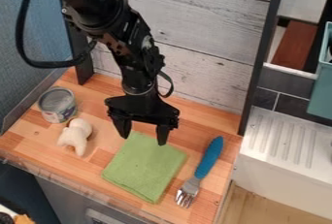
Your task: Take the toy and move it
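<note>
The black gripper (143, 140) hangs over the top end of the folded green cloth, its two fingers spread apart with nothing between them. A small cream-white toy (76, 135) lies on the wooden counter to the left of the gripper, just below the metal can. A clear gap separates the toy from the gripper.
An open metal can (57, 104) stands behind the toy at the left. Right of the green cloth (144, 166) lies a fork with a blue handle (209, 157). The wooden counter (217, 189) meets a plank wall behind, with a white drainboard (285, 140) at the right.
</note>
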Available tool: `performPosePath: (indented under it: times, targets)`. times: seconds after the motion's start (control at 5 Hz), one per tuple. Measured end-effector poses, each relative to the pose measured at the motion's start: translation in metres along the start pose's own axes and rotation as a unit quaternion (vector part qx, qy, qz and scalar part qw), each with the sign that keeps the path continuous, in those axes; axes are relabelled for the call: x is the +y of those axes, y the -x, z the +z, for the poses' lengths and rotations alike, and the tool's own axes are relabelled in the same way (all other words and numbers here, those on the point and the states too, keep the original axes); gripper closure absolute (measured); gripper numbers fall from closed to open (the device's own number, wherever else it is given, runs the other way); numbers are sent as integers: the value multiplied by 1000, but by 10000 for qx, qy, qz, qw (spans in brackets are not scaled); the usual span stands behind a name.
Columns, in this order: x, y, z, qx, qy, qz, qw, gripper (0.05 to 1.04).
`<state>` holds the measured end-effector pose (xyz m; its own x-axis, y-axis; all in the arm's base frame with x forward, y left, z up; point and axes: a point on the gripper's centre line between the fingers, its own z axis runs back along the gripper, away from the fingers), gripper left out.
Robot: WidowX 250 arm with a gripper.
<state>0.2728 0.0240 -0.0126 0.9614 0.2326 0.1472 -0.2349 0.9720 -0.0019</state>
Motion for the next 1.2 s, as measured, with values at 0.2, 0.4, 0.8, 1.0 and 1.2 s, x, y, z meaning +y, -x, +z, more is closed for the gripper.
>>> performPosePath:
  times: [0.2,0.4,0.8,1.0,1.2]
  targets:
    - [1,4,-5,105,-20,-2,9999,84]
    - [37,6,-7,65,-222,426,9988,84]
    - [96,-1,1,-429,-885,323,9946,84]
    - [116,-6,-8,-439,-1032,284,9933,84]
    - [130,-3,-28,-326,-1179,298,9920,84]
